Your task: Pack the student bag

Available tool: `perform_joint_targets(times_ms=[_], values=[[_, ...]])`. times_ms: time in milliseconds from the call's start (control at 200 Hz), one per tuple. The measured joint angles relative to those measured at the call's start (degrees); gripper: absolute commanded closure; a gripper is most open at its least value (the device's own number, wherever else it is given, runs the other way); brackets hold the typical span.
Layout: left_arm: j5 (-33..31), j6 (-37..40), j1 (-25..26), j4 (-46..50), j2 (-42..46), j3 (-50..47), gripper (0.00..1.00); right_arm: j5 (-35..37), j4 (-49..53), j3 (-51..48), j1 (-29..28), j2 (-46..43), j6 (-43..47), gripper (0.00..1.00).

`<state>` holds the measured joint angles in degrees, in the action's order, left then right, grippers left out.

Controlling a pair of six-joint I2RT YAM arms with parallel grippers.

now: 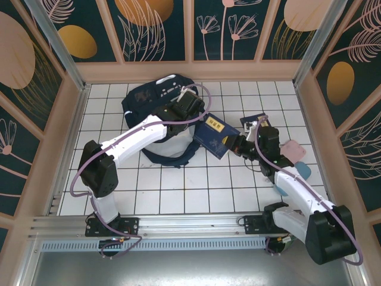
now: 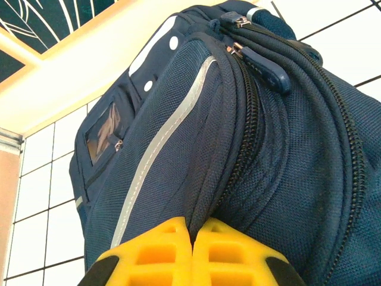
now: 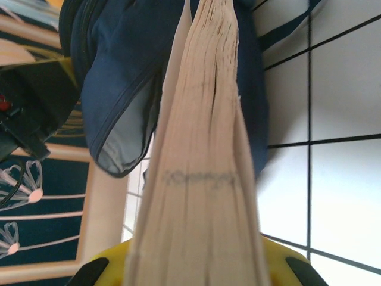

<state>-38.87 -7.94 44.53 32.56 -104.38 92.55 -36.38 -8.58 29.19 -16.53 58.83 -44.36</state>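
Observation:
The navy student bag [image 1: 149,98] lies at the back left of the tiled table, its mouth facing right. My left gripper [image 1: 189,108] is shut on a fold of the bag's fabric beside a zipper [image 2: 250,119]; the yellow fingertips [image 2: 161,250] pinch that fold. My right gripper [image 1: 241,145] is shut on a dark blue book [image 1: 215,137], held just right of the bag's mouth. In the right wrist view the book's cream page edges [image 3: 202,149] run up between my fingers [image 3: 280,262] toward the bag's light grey lining [image 3: 119,140].
A second dark blue booklet [image 1: 253,121] lies behind the right gripper. A pink item [image 1: 292,149] and a light blue item [image 1: 304,170] rest at the right. A dark bag strap [image 1: 172,158] loops on the tiles. Wooden walls [image 1: 190,70] ring the table.

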Motion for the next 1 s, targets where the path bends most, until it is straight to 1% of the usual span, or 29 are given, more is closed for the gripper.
perform_joint_targets(times_ms=[130,225,325,450,586,721,881,996], values=[[0.1,0.0,0.0,-1.0,0.0,0.0,1.00,-2.7,-3.3,0.0,-1.6,3.2,-1.7,1.00],[0.5,0.0,0.0,-1.5,0.1,-0.1,1.00,-3.8,-6.1,0.0,-3.0,7.4,-3.7,1.00],[0.9,0.0,0.0,-2.0,0.3,-0.6,1.00,-3.6,-8.5,0.7,-5.0,12.4,-6.0,1.00],[1.4,0.1,-0.2,-2.4,0.6,-0.8,1.00,-1.8,-12.4,5.2,-9.4,20.4,-9.2,1.00],[1.6,0.5,-0.2,-2.6,1.1,-1.2,1.00,2.6,-20.3,10.7,-13.2,28.9,-14.4,1.00],[2.2,0.5,-0.3,-2.8,1.2,-1.2,1.00,8.4,-28.2,15.5,-14.8,37.2,-20.5,1.00],[2.6,0.9,-0.4,-3.3,1.3,-1.2,1.00,16.2,-32.8,22.6,-17.7,47.1,-26.6,1.00],[2.6,0.9,-0.4,-3.6,1.3,-1.2,1.00,22.3,-36.9,25.6,-20.4,52.1,-30.8,1.00]])
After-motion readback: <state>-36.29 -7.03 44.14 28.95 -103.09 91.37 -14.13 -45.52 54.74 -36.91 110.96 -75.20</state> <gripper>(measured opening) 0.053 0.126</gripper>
